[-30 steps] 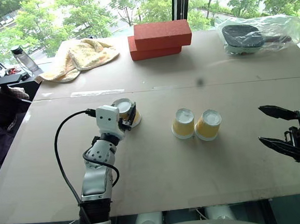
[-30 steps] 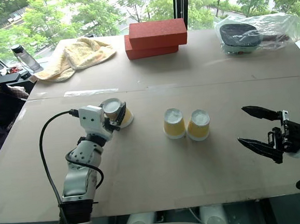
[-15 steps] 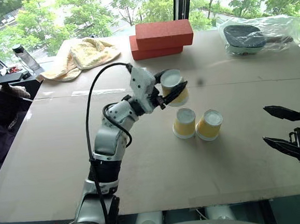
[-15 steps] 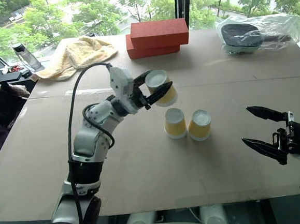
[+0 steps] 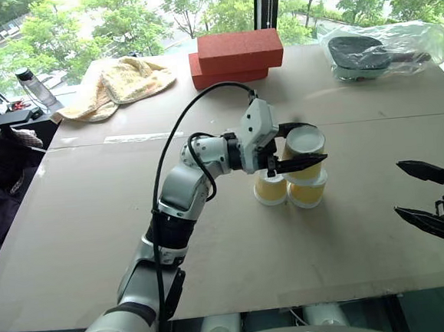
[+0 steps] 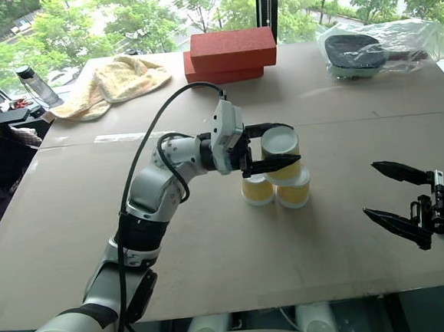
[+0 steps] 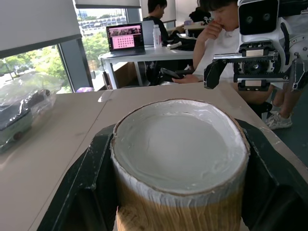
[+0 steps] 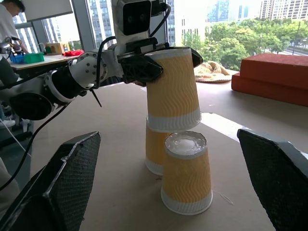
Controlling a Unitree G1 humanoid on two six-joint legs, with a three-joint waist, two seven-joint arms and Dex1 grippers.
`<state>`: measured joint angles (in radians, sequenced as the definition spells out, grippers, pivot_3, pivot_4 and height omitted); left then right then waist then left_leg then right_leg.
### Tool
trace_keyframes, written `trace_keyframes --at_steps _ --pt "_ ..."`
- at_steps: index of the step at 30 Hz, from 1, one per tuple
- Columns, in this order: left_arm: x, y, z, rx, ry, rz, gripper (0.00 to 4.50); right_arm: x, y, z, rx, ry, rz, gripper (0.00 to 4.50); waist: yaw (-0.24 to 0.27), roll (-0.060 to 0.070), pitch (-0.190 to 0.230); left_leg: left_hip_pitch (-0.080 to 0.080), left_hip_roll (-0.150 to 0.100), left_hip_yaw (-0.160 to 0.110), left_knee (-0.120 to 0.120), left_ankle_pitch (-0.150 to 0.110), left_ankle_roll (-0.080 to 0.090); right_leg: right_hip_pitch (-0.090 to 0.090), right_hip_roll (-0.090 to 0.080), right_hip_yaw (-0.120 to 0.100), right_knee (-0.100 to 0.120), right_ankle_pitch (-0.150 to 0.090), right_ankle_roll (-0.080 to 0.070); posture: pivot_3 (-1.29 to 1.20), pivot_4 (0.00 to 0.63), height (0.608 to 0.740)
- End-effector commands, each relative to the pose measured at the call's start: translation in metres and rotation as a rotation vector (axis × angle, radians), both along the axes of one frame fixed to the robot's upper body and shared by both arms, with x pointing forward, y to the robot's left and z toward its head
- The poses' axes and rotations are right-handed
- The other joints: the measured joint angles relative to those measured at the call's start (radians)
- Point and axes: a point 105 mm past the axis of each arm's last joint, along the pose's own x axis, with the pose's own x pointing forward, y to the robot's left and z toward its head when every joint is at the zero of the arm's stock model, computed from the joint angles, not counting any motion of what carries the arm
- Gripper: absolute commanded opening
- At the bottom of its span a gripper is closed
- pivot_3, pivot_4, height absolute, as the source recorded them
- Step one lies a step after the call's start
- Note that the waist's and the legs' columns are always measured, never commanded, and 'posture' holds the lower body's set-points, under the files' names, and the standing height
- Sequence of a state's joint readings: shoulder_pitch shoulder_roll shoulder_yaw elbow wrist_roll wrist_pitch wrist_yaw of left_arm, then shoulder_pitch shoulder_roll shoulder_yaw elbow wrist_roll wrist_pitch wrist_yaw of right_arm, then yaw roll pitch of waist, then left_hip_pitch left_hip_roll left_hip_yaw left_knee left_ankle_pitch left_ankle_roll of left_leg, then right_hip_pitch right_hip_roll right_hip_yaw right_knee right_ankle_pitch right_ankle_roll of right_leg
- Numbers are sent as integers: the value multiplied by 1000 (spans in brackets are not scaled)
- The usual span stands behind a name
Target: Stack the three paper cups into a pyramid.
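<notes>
Brown cardboard tabletop [image 5: 212, 236]: two upside-down yellow paper base cups [image 5: 289, 189] touching. L gripper [image 5: 304, 148] clamped on third yellow cup [image 5: 303, 150], hovering above them. R gripper [image 5: 428, 200] wide open, empty. Centre over seam, lower level, then release.

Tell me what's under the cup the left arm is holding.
Two upside-down paper cups stand side by side below the held cup. Whether its rim rests on them can't be told; the farther cup's base is covered.

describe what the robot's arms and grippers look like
The left arm is silver-grey with black joints and a black cable looping to a white wrist block. The left gripper and the right gripper each have two black, pointed fingers.
</notes>
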<state>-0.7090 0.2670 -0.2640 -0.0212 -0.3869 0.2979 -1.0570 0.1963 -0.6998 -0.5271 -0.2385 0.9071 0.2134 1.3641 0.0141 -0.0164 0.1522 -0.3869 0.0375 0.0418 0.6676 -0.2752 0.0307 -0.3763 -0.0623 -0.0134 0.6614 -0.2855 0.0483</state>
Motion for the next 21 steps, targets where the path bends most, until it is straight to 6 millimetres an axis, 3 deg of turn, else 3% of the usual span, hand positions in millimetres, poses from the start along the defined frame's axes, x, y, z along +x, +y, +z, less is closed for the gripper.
trace_keyframes --at_steps 1,7,11,12,16,21 --pt "-2 -4 3 -1 -19 -17 2612 -4 0 8 -14 -51 -6 4500 0 0 0 0 0 0 0 0 0 0 0 0 0 0 0 0 150 730" --pt "6 -5 -3 25 -39 31 2612 -5 -1 9 -19 -49 -7 4500 0 0 0 0 0 -1 0 0 0 0 0 0 0 0 0 0 150 730" --pt "8 -5 -1 5 -46 57 4270 -7 -2 8 -24 -45 -10 4500 0 0 0 0 0 -1 0 0 0 0 0 0 0 0 0 0 150 730" --pt "9 -5 0 3 -46 62 4427 -7 -2 7 -25 -45 -10 4500 0 0 0 0 0 0 0 0 0 0 0 0 0 0 0 0 150 730" --pt "7 -3 1 -13 -39 62 4427 -6 -2 6 -25 -44 -8 4500 0 0 0 0 0 -1 0 0 0 0 0 0 0 0 0 0 150 730" --pt "3 0 25 -130 -39 67 4427 -6 -3 5 -24 -41 -5 4500 0 0 0 0 1 -1 0 0 0 0 0 0 0 0 0 0 150 730"
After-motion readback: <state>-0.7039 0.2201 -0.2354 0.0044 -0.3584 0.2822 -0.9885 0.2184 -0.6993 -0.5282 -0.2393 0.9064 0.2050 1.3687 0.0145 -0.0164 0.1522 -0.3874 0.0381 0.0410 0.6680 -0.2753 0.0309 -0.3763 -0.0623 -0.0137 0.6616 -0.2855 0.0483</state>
